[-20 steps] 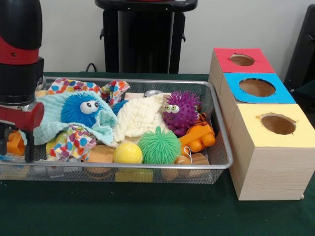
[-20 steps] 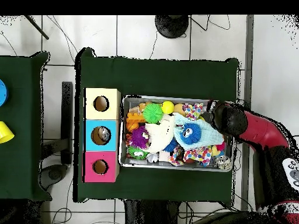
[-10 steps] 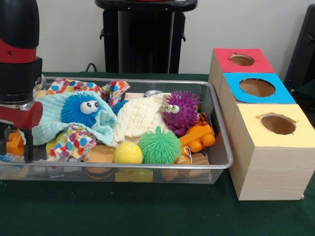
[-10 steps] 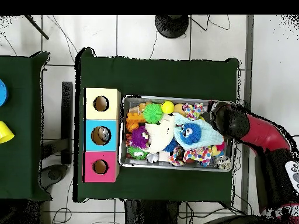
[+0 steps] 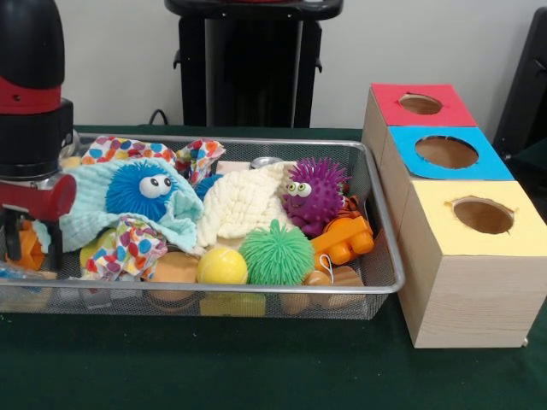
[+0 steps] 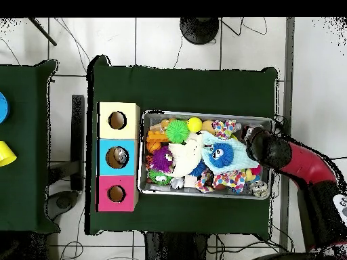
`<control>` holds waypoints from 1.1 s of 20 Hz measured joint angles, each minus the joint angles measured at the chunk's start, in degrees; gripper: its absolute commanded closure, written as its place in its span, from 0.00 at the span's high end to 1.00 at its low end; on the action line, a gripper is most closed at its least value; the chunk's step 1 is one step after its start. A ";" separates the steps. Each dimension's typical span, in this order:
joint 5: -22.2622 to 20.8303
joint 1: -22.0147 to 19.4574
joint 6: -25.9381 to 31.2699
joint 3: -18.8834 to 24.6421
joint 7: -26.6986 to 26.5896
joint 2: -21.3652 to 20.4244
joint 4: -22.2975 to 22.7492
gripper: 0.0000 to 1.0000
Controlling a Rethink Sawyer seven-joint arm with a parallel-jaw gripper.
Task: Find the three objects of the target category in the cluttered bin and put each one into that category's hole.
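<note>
A dark green cloth covers the table (image 5: 256, 376), with a pale wall behind it and a tiled floor around it in the overhead view. The gripper (image 5: 32, 248) hangs inside the wire mesh bin (image 5: 389, 256) at its left end in the front view, black fingers reaching down among the toys; the arm's body blocks the tips, so I cannot tell whether they are spread or closed, or whether they hold anything. An orange plastic piece (image 5: 27, 243) sits right at the fingers. The red and black arm (image 6: 298, 162) comes in over the bin's right short edge in the overhead view.

Just beside the gripper lies a light blue cloth (image 5: 90, 209) with a blue spiky ball with eyes (image 5: 141, 188) on it. A multicoloured spotted cloth (image 5: 124, 248) sits nearer the front edge, and another patterned cloth (image 5: 128, 151) lies along the back edge. A cream cloth (image 5: 239, 205) fills the middle. Toward the bin's other end are a purple spiky ball with eyes (image 5: 314, 192), an orange toy truck (image 5: 344, 239), a green stringy ball (image 5: 276, 254) and a yellow ball (image 5: 222, 266) by the front rim.

Beside that end stand three wooden boxes with holes: red-topped box (image 5: 420, 104), blue-topped box (image 5: 446, 152), yellow-topped box (image 5: 479, 218).
</note>
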 measured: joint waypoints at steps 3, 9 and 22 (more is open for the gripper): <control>-0.58 -1.30 -0.01 0.00 0.00 0.54 1.00 1.00; -1.45 -3.65 -0.12 0.22 -0.01 0.77 2.91 1.00; -1.50 -5.52 -0.05 1.22 0.00 0.90 3.23 1.00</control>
